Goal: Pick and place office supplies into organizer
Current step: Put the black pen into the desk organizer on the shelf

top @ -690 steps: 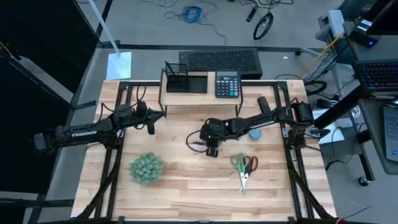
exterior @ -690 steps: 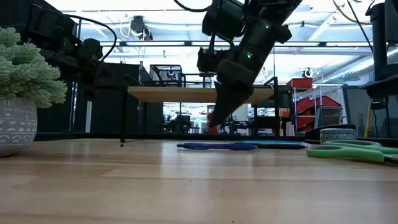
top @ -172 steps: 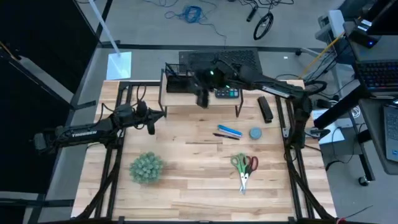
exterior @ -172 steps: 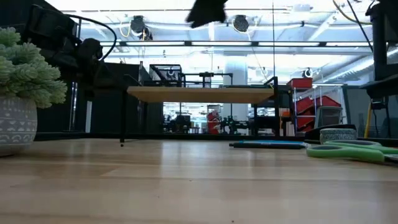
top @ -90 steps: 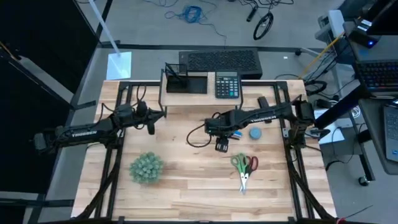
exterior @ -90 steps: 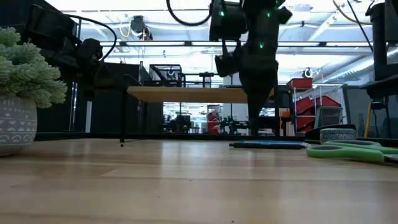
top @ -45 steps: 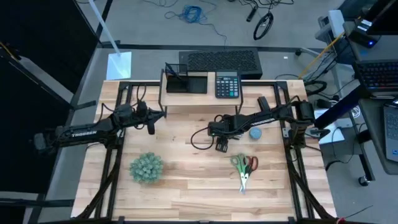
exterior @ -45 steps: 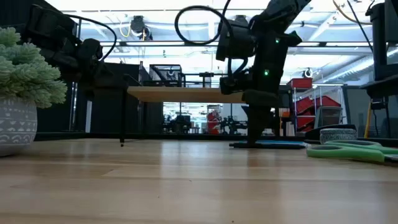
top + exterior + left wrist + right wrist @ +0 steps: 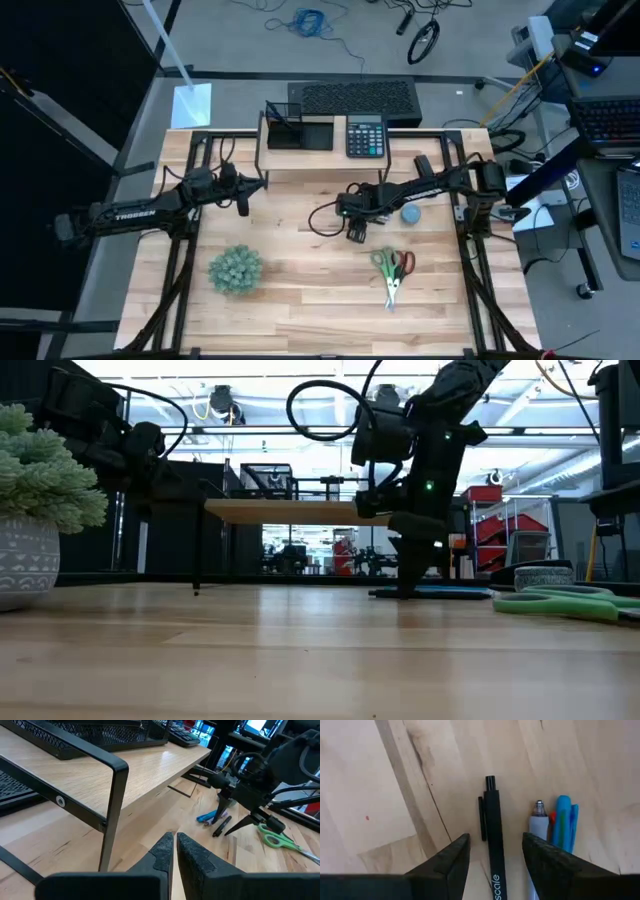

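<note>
Two dark fingers (image 9: 454,865) of the right gripper (image 9: 495,862) spread apart, pointed down at the wooden table (image 9: 300,290), tips at or just above the wood. Between them, a dark pen (image 9: 494,835) lying flat on the table, centred in the gap, touched by neither finger. Just beside that pen, a blue pen (image 9: 563,822) and a grey-tipped one, under or past one finger. Nearer the front edge in the high view, green-handled scissors (image 9: 385,268) and red-handled scissors (image 9: 401,265) lying together, apart from the gripper. Off to the left, a fuzzy green plant (image 9: 236,270). Farther back, left gripper (image 9: 175,847) hovering beside the wooden riser shelf (image 9: 320,155), fingers nearly closed, holding nothing. Atop the riser, black organizer (image 9: 298,128) beside a calculator (image 9: 366,136).
</note>
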